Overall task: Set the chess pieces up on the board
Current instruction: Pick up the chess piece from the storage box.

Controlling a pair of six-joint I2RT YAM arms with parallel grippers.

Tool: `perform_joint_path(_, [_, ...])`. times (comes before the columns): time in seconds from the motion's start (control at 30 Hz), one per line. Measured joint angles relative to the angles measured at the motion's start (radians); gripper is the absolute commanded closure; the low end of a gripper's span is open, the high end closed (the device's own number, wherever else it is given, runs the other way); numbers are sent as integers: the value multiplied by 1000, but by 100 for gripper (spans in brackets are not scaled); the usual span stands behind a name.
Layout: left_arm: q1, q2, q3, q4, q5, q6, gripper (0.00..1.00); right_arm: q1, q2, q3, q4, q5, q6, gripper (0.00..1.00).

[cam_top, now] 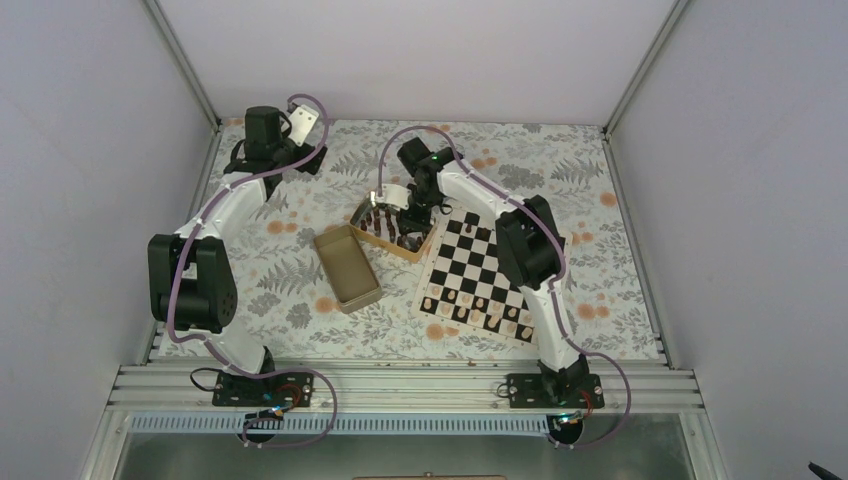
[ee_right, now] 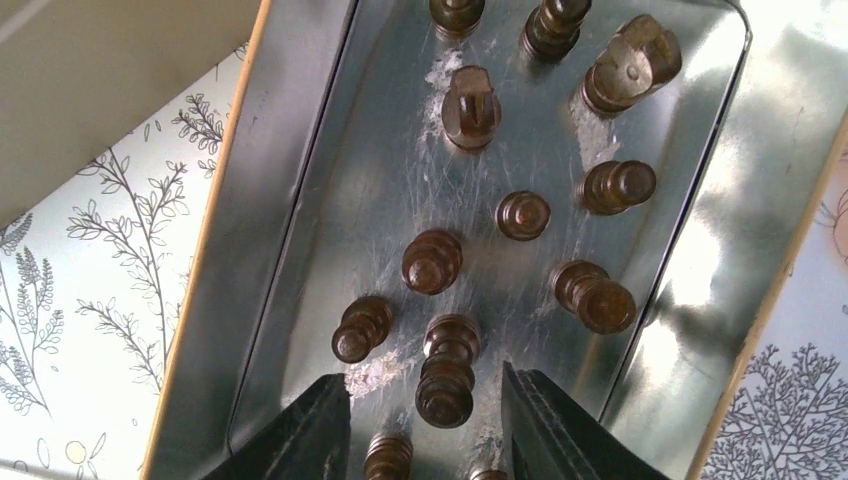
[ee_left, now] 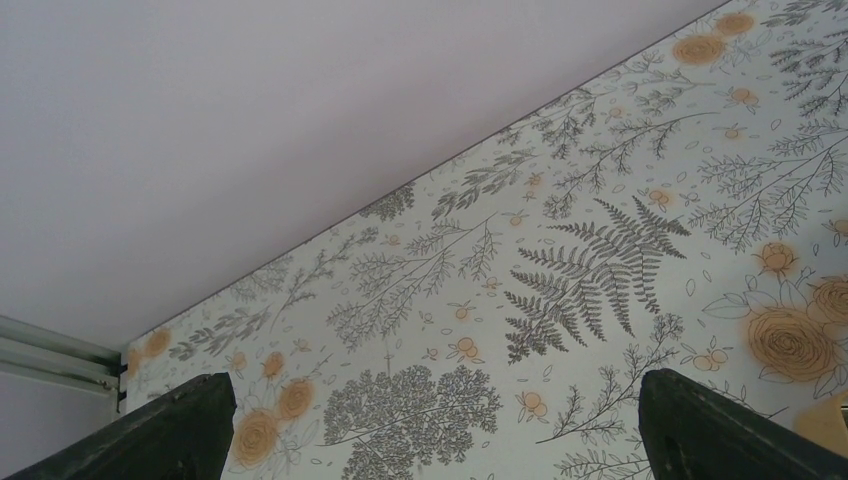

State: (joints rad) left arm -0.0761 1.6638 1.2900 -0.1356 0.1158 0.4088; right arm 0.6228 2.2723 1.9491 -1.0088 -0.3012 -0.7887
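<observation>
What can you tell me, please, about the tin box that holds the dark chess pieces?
The tin box is rectangular with rounded corners, gold outside and shiny, scratched bare metal inside. It lies open on the flowered table cover, between a second tin and the board. About a dozen dark chess pieces stand in it. The right gripper hangs over it, open, its fingers either side of one piece.

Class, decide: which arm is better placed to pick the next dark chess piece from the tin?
Right. The right gripper hangs open in the tin, straddling a dark chess piece; the left gripper faces only floral tablecloth.
</observation>
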Motion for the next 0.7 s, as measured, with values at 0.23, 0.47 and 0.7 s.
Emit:
perform_joint_path(0.23, [0, -1, -16, 7, 0, 3, 0, 0, 17, 16, 3, 0, 1, 65])
perform_joint_path(0.47, [0, -2, -27, 7, 0, 3, 0, 0, 58, 21, 6, 1, 2, 79])
perform_joint_path(0.7, [0, -2, -28, 7, 0, 3, 0, 0, 61, 21, 6, 3, 6, 92])
